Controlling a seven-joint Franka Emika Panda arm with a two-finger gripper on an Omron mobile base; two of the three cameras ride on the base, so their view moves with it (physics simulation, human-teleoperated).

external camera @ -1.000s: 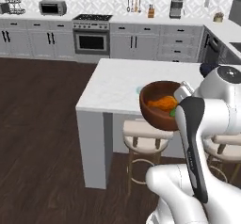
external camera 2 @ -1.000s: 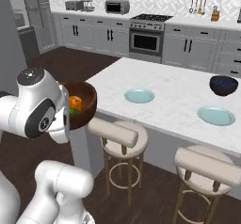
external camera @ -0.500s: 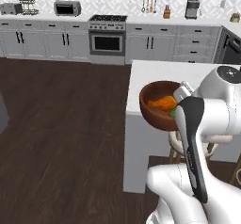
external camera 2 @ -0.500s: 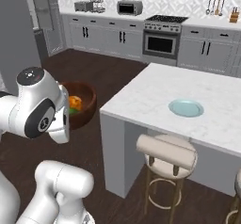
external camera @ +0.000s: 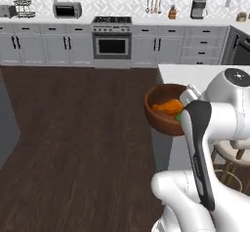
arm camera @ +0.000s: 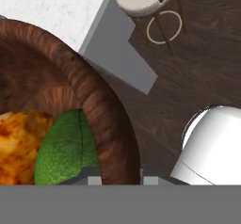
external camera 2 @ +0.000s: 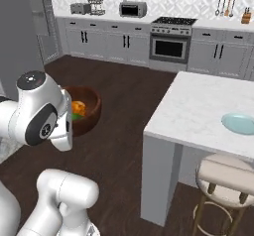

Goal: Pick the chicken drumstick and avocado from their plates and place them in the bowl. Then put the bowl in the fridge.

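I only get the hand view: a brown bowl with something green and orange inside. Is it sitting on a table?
Observer: No. The bowl hangs in the air above the dark wood floor, just off the end of the island.
Operator: Anything on that island?
Observer: A pale teal plate, bare as far as it shows in the right base view.
Operator: What's ahead of the robot?
Observer: A stove set among grey cabinets along the far wall.
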